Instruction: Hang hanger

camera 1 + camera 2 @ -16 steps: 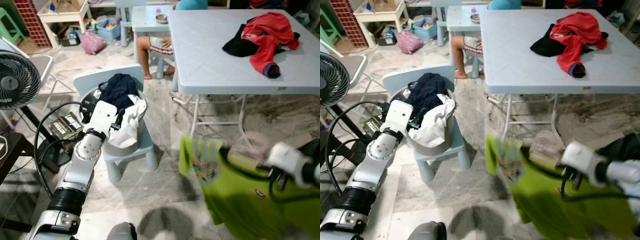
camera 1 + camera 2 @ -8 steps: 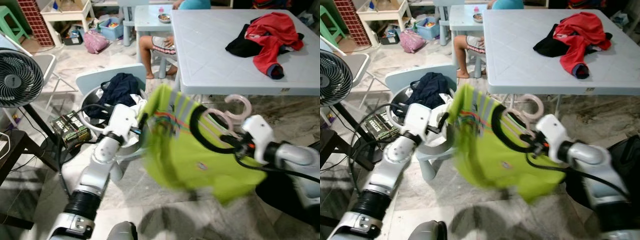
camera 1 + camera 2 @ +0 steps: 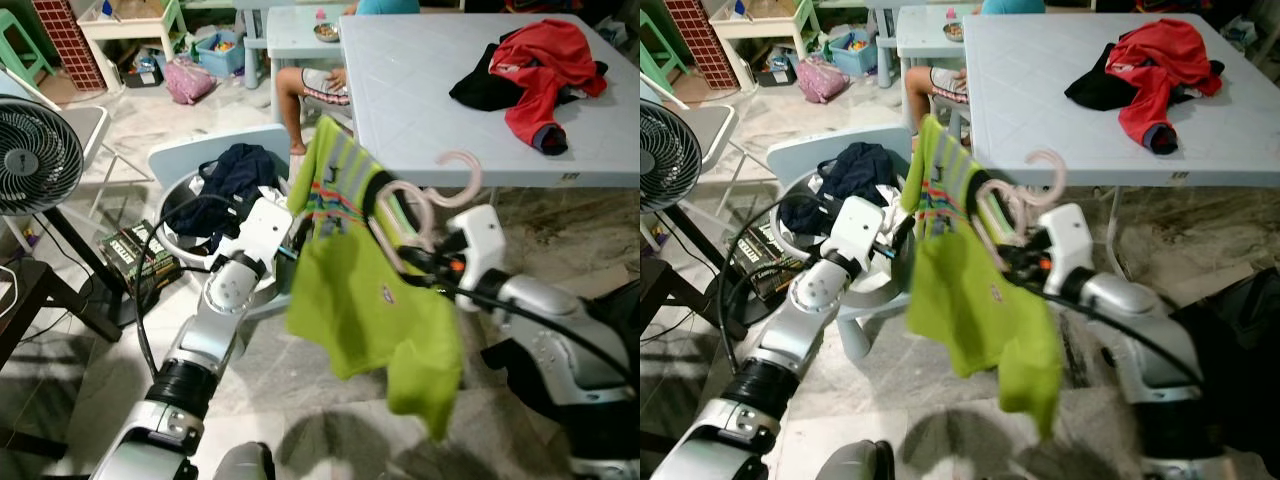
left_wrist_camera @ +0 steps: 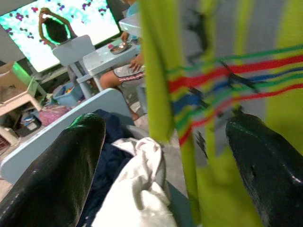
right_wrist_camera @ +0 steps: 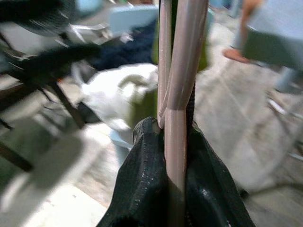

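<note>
A lime green shirt (image 3: 360, 300) with a striped chest hangs on a pink hanger (image 3: 455, 175), held up in front of me between both arms. My right gripper (image 3: 420, 262) is shut on the hanger's neck; in the right wrist view the pink hanger (image 5: 182, 71) runs straight out from between the closed black fingers (image 5: 147, 189). My left gripper (image 3: 295, 250) is at the shirt's left edge, just under the striped part. In the left wrist view its fingers (image 4: 57, 175) stand wide open, with the striped cloth (image 4: 213, 80) hanging between them.
A round basket (image 3: 180, 205) of clothes sits on a small blue chair (image 3: 190, 155) just behind the left arm. A fan (image 3: 35, 160) stands at the left. A pale blue table (image 3: 420, 100) with a red garment (image 3: 535, 60) is behind the shirt. A person's leg (image 3: 300, 100) shows farther back.
The right arm has swung the hanger and shirt up from low right to the middle. The left gripper has reached from the basket to the shirt's edge.
</note>
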